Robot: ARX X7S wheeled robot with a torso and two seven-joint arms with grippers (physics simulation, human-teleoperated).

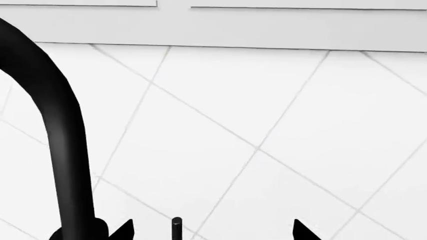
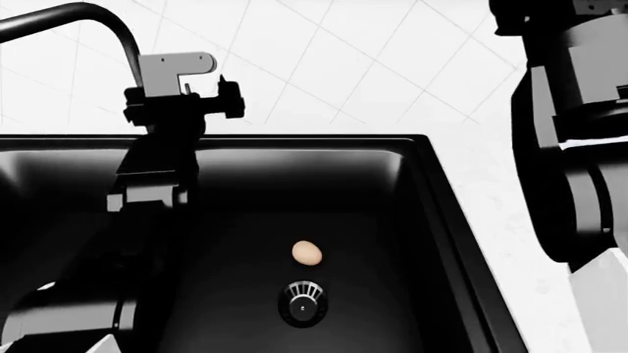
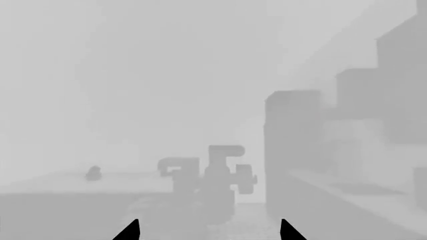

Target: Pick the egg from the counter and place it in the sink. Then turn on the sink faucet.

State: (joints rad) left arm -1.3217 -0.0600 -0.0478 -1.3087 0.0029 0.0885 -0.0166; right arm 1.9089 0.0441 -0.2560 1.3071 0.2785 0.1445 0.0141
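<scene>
We see the sink filling most of the head view, a glossy black basin running from the left edge to just right of centre and down to the bottom. To its right lies a strip of the white desk, and behind both the white diagonal-tiled wall takes up the top of the frame. The right arm rises as a dark mass along the right edge; its hand is out of the head view. In the right wrist view, hazy and grey, we see only the two dark tips of the right hand at the bottom edge, set well apart with nothing between them.

The left arm climbs the left side of the head view to the back rim of the sink, where the left hand sits just beside the faucet, whose arched spout sweeps across the upper left. In the left wrist view the faucet's thick black neck stands at the left, and the two fingertips at the bottom edge are spread wide, with a thin black lever upright between them, untouched by either tip.

The egg rests on the sink floor, slightly below centre, just above the round metal drain strainer.
</scene>
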